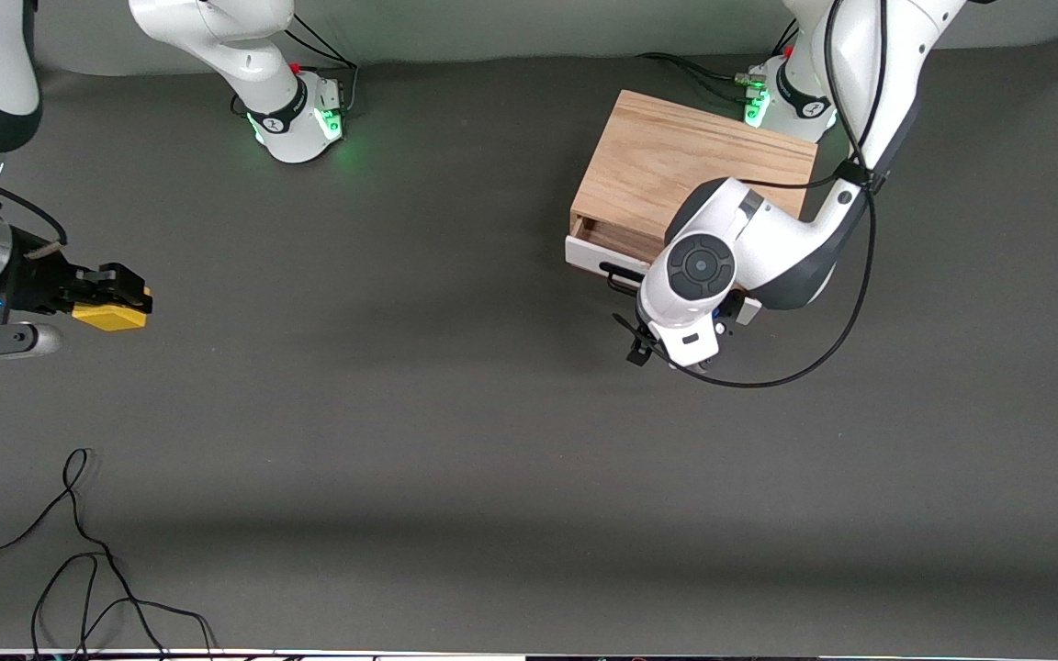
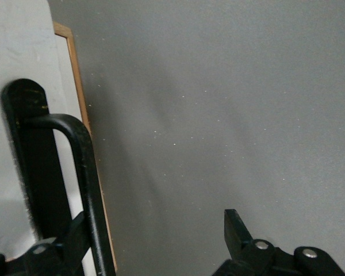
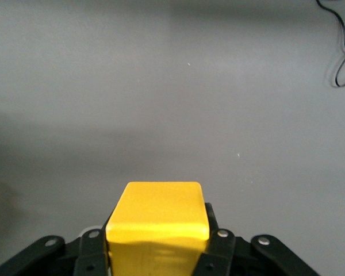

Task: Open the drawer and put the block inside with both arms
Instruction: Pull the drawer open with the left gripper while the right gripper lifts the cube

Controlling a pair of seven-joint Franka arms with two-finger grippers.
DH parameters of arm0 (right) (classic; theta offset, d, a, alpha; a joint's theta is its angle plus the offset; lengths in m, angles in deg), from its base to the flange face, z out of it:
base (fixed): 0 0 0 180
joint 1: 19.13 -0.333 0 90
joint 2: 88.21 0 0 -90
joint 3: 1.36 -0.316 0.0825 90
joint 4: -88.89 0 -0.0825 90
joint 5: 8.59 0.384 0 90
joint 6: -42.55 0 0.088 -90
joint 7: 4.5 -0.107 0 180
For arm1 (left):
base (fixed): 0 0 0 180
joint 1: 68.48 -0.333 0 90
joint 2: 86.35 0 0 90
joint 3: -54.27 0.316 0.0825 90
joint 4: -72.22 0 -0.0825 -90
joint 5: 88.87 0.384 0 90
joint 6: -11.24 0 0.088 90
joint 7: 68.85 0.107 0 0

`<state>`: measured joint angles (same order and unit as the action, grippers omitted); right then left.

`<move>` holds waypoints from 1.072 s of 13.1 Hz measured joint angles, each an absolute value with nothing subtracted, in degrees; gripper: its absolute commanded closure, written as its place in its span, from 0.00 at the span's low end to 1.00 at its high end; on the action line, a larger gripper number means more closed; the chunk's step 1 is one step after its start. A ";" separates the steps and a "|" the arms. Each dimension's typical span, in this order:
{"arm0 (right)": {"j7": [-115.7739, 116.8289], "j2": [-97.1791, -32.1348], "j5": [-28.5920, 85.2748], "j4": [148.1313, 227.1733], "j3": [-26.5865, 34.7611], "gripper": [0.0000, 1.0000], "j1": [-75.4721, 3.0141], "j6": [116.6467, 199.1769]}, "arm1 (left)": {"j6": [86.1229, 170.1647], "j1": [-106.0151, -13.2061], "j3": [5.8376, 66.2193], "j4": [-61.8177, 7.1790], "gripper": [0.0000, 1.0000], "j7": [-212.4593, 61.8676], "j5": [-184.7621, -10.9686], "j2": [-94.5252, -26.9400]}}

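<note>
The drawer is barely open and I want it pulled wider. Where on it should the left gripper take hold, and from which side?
Grip the black bar handle on the drawer's white front. It stands off the panel, so a finger fits under it. Judging by that, the left gripper should come from in front.

Dark grey matte table cover (image 1: pixel 455 441) spans the whole surface, with soft shadow bands across it. Pale wall strip (image 1: pixel 511 28) runs along the edge by the bases. Loose black cable (image 1: pixel 79 560) coils near the front-camera edge, toward the right arm's corner.
</note>
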<state>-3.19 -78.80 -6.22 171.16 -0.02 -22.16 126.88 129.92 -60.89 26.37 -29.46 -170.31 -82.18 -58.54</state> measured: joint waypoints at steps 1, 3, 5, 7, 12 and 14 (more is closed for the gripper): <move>-3.08 -78.75 -6.22 171.17 0.46 1.00 -22.16 126.57 | 130.00 -60.88 26.35 -28.88 0.00 -170.34 -81.88 -58.18; -3.00 -78.49 -6.22 171.22 0.75 1.00 -22.15 126.42 | 131.54 -60.53 26.32 -26.61 0.00 -171.49 -79.76 -56.68; -3.00 -78.33 -6.21 171.21 0.74 1.00 -22.19 126.40 | 131.28 -59.95 26.30 -23.83 0.00 -172.47 -78.24 -54.58; -2.99 -78.30 -6.21 171.21 0.67 1.00 -22.26 126.29 | 130.07 -59.71 26.31 -22.42 0.00 -172.56 -78.06 -53.69; -2.99 -78.29 -6.17 171.21 0.33 1.00 -22.39 125.94 | 132.55 -59.37 26.44 -18.00 0.00 -172.70 -77.58 -51.06; -2.99 -78.29 -6.12 171.21 0.11 1.00 -22.56 125.93 | 133.84 -59.28 26.54 -16.69 0.00 -172.85 -77.58 -50.64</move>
<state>-2.99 -78.29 -6.12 171.21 0.11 -22.56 125.93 133.84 -59.28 26.54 -16.69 -172.85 -77.58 -50.64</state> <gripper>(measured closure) 0.445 0.000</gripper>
